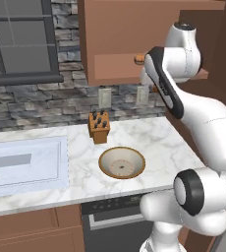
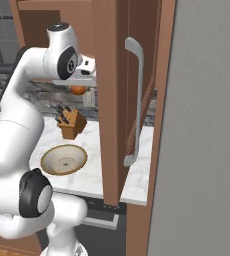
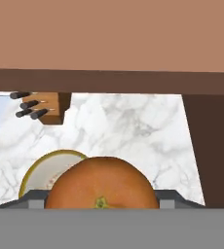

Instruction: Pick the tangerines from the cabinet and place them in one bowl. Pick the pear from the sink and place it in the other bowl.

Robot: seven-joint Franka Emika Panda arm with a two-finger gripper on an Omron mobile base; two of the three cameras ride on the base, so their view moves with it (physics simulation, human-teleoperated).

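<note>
My gripper (image 3: 102, 198) is shut on a tangerine (image 3: 102, 182), which bulges between the two fingers with its stem end toward the camera. From the right base, the tangerine (image 2: 78, 89) hangs under the hand just below the cabinet (image 2: 107, 60). From the left base, the same tangerine (image 1: 139, 59) shows at the shelf edge of the cabinet (image 1: 117, 66), beside my forearm. The tan-rimmed shallow bowl (image 1: 122, 163) (image 2: 63, 159) (image 3: 38, 170) rests on the counter below, with nothing in it. The sink (image 1: 26, 165) lies to the left. The pear and the other bowl are out of view.
A wooden knife block (image 1: 99, 127) (image 2: 71, 124) (image 3: 43, 108) stands behind the bowl on the marble counter (image 1: 154, 142). The open cabinet door (image 2: 112, 100) with its long handle (image 2: 135, 100) hangs close on the right. A stone wall and a window (image 1: 21, 44) are behind.
</note>
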